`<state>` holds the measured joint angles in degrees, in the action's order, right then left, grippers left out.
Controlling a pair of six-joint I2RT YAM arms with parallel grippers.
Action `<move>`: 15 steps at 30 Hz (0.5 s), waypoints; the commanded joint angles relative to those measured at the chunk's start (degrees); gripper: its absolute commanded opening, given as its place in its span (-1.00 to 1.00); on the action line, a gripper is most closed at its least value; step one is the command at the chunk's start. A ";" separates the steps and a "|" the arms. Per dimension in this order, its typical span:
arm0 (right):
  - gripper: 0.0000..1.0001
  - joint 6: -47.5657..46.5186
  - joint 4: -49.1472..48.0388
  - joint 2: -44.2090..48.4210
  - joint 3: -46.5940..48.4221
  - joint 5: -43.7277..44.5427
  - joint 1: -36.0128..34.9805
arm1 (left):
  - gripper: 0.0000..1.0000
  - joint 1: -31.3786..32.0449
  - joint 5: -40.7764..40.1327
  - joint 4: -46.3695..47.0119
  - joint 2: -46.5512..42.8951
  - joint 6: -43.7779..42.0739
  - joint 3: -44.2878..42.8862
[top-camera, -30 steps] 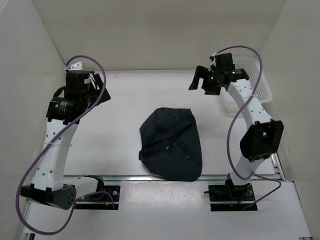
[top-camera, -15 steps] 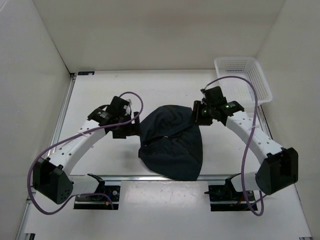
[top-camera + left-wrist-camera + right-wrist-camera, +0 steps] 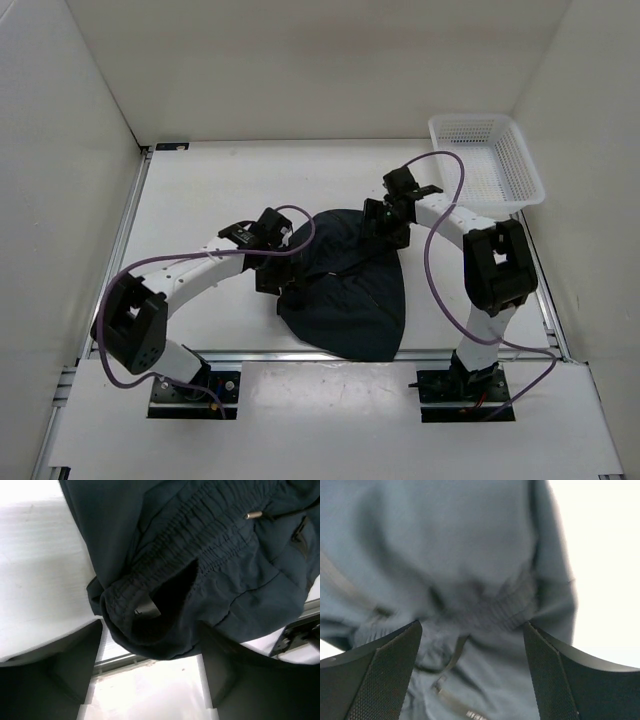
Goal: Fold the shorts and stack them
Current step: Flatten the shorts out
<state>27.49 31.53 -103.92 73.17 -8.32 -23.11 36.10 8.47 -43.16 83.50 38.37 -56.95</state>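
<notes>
White walls enclose a white table (image 3: 200,190). Our left gripper (image 3: 150,630), fingers spread wide, straddles the gathered waistband of the shorts (image 3: 345,290) at their left side. Our right gripper (image 3: 472,625), equally wide, hangs over their far right part. The shorts lie crumpled mid-table, reaching the near edge. A white mesh basket (image 3: 490,160) sits in the far right corner, only its floor showing inside.

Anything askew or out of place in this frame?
The shorts lie bunched in a crumpled heap rather than spread flat, and their near edge laps over the metal rail along the table's front. Nothing looks spilled or damaged.
</notes>
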 commanded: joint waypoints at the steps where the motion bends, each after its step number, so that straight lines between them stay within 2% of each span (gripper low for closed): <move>1: 0.72 -0.33 -1.47 -2.25 3.12 1.54 2.10 | 0.52 0.38 0.94 2.90 0.51 -0.57 0.00; 4: 0.52 -0.85 -1.47 -4.27 4.35 1.55 2.72 | 0.03 0.38 0.41 2.90 2.80 -0.58 -0.53; 5: 0.29 -1.55 -1.47 -4.80 4.96 1.03 2.72 | -0.47 0.38 0.41 2.90 3.33 -0.58 -0.53; 7: -0.11 -1.56 -1.47 -6.03 5.50 0.41 2.72 | -0.79 0.38 0.41 2.90 4.55 -1.71 -1.93; 8: -0.60 -1.56 -1.47 -6.03 6.02 -0.20 2.72 | -0.79 0.38 0.41 2.90 4.56 -1.72 -1.94; 10: -0.91 -2.08 -1.47 -5.25 6.55 -0.73 2.72 | -0.79 -0.32 0.41 2.90 4.04 -2.33 -2.64; 11: -1.00 -2.08 -0.77 -4.11 6.55 -0.74 2.72 | -0.79 -1.46 -0.20 2.21 4.03 -2.94 -3.95; 13: -1.00 -2.08 0.80 -2.79 8.56 -0.74 2.72 | -0.79 -5.13 -0.82 0.80 1.67 -4.52 -5.53; 15: -1.00 -2.70 2.22 -0.68 12.15 -1.79 2.72 | -0.79 -8.22 -3.61 -4.20 0.26 -7.42 -10.71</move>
<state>26.24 32.58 -109.40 79.57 -8.86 -20.49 32.34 8.54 -44.10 88.47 34.87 -61.08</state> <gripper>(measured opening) 0.035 0.121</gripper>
